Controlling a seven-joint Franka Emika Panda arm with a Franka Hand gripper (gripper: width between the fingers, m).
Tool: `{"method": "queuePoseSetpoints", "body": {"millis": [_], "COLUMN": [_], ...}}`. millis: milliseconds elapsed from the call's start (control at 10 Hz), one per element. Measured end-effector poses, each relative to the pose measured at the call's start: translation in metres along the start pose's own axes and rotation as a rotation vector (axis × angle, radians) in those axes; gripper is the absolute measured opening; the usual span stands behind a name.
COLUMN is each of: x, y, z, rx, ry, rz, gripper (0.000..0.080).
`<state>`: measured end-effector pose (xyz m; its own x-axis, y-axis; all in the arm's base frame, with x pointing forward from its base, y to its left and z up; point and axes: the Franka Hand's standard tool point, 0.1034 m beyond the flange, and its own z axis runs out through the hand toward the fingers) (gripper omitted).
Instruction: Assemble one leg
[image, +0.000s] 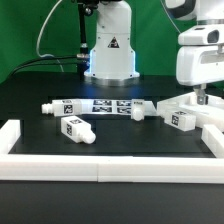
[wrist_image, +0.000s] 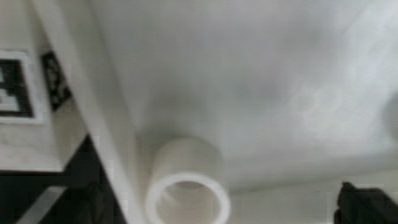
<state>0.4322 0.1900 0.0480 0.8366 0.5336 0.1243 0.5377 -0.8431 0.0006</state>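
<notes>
Several short white legs with code tags lie on the black table: one at the exterior view's left (image: 50, 107), one in front of it (image: 78, 128), one near the middle (image: 143, 110) and one at the right (image: 180, 120). My gripper (image: 202, 98) hangs low at the exterior view's right, over a large flat white panel (image: 196, 108). In the wrist view the panel (wrist_image: 249, 90) fills the picture, with a round white ring (wrist_image: 187, 195) on it between my dark fingertips (wrist_image: 370, 200). The gripper (wrist_image: 205, 208) is open, with the fingers wide apart and nothing gripped.
The marker board (image: 100, 105) lies flat between the left and middle legs. A low white wall (image: 100, 166) runs along the front, with corner pieces at the left (image: 10, 135) and the right (image: 214, 140). The arm's base (image: 110, 55) stands at the back.
</notes>
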Motion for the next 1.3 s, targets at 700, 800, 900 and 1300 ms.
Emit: {"method": "queuePoseSetpoints", "body": {"millis": [700,800,900,1300], "x": [0.009,0.007,0.006,0.002], "y": [0.009,0.011,0.012,0.012], "z": [0.024,0.025,0.027,0.032], "rx": [0.006,0.007,0.006,0.003], "ry": [-0.024,-0.026,-0.018,0.005], "rz": [-0.048,-0.055,-0.066,-0.170], "gripper": [0.0648,0.0648,0.0648,0.0648]}}
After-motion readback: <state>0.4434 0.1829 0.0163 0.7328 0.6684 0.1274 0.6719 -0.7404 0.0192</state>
